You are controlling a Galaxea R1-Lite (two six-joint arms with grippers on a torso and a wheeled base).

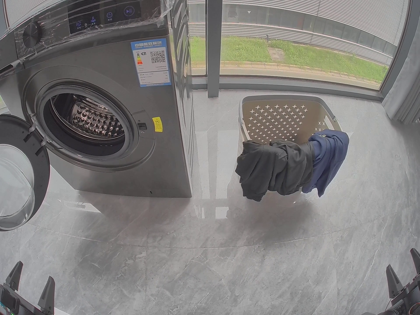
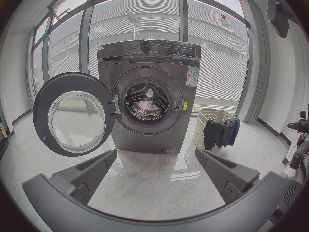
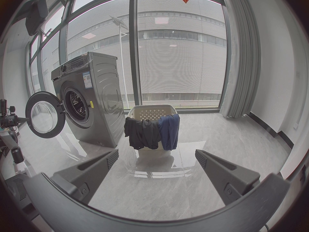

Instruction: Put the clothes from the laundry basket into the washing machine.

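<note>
A grey washing machine point(image 1: 109, 110) stands at the left with its round door point(image 1: 17, 171) swung open and the drum point(image 1: 87, 119) bare inside. To its right sits a beige laundry basket point(image 1: 284, 117). A black garment point(image 1: 273, 167) and a blue garment point(image 1: 328, 158) hang over the basket's front rim. My left gripper point(image 1: 30, 283) is open, low at the near left, far from the machine. My right gripper point(image 1: 404, 270) is open at the near right, well short of the basket. Both have nothing between their fingers point(image 2: 83, 174) point(image 3: 225, 174).
Glossy grey floor point(image 1: 218, 250) spreads between me and the machine and basket. A large window with a pillar point(image 1: 214, 36) runs behind them. A grey curtain point(image 1: 404, 92) hangs at the far right.
</note>
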